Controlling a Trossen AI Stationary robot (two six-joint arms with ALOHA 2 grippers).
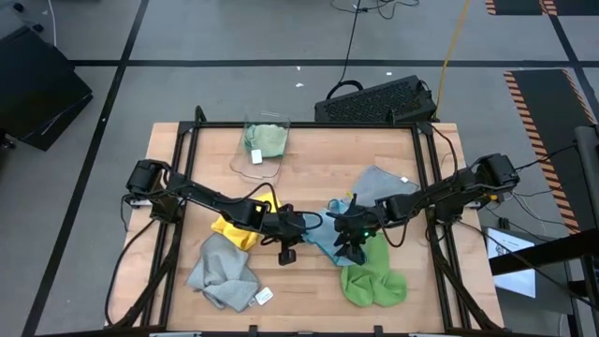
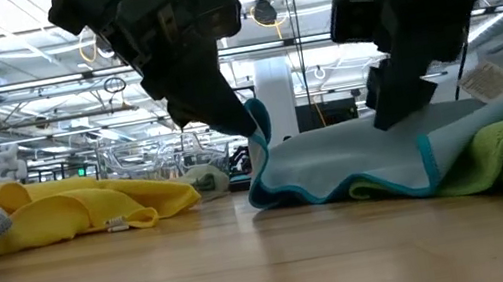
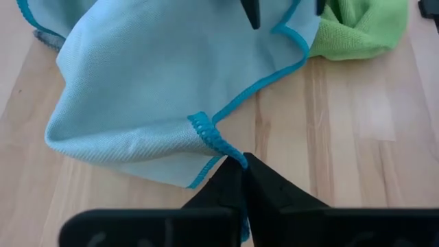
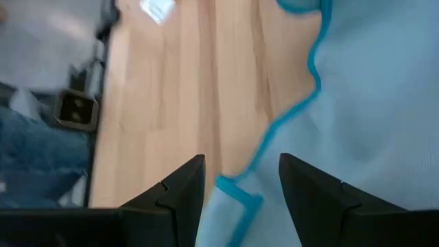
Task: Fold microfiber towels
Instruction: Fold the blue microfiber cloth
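A light blue towel [image 1: 323, 236] with a teal hem lies mid-table. One corner is raised, with my left gripper [image 3: 240, 161] shut on it. My right gripper [image 4: 240, 165] is open just over the towel's opposite side, its fingers on either side of a hemmed corner [image 4: 236, 193]. A yellow towel [image 1: 234, 229] lies behind the left gripper. A grey towel [image 1: 223, 271] with a white tag lies near the front. A bright green towel [image 1: 372, 279] lies under the blue one's right edge. Another grey towel [image 1: 379, 183] lies beyond the right gripper. My left gripper pinches the blue towel's hemmed corner [image 3: 218, 140] between its two fingertips. It slants down from the table's left. The corner [image 2: 254, 120] is lifted off the table and the cloth falls slack from it; the rest lies on the wood and on the green towel. Whether my right gripper touches the towel, I cannot tell.
A clear plastic bin [image 1: 265, 150] with a pale green towel [image 1: 270, 139] stands at the far middle. A black case [image 1: 374, 101] lies beyond the far edge. Black frame rails [image 1: 168, 225] run along both sides. Bare wood [image 1: 299, 290] shows near the front centre.
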